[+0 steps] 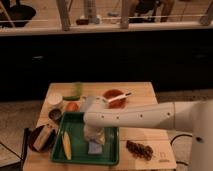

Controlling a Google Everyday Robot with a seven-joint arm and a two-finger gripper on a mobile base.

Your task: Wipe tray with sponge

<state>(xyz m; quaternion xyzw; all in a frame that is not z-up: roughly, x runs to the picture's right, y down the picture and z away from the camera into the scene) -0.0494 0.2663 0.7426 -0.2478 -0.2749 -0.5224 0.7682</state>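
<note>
One gripper hangs over the green tray on the tabletop, directly above the blue sponge lying inside; whether it is open or closed, cannot tell.

One gripper above one tray; one sponge, one yellow cob inside.

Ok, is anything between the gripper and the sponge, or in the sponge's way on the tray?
Nothing visible separates them: the gripper hangs right over the sponge, which lies in the tray. A yellow corn-like piece lies along the tray's left side as seen and would probably block wiping there.
</note>
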